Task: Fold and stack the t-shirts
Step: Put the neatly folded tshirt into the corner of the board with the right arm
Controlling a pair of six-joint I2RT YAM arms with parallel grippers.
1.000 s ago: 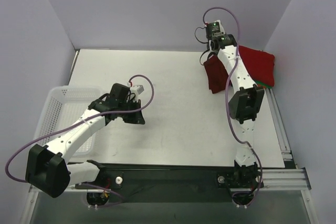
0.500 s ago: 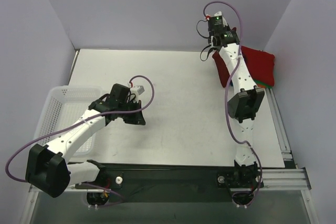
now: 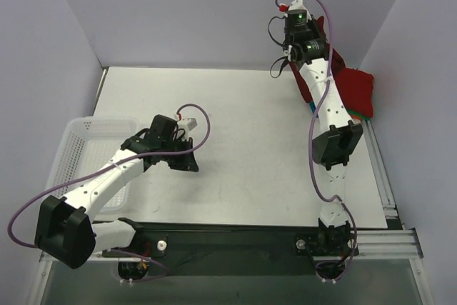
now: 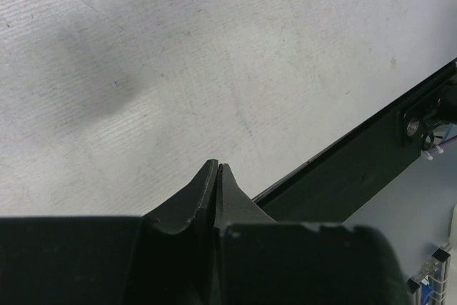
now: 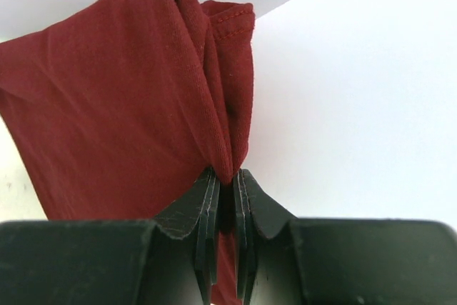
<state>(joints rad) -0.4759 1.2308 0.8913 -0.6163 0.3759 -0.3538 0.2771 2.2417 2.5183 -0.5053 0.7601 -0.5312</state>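
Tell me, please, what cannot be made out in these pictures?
- Top view: the right arm hides most of the maroon t-shirt that the right gripper pinches.
- Top view: below the red t-shirt, other folded t-shirts show only thin edges, too small to count.
- Top view: the left arm covers part of the basket.
- Right wrist view: the left edge cuts off the maroon t-shirt.

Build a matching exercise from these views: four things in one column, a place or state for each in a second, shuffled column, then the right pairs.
Things
1. left gripper
2. right gripper
3. white mesh basket
4. bright red t-shirt

Places and states
A. lying at the far right of the table
B. shut with nothing between the fingers
C. shut on the maroon t-shirt
D. at the table's left side

Pairs: 1-B, 2-C, 3-D, 4-A
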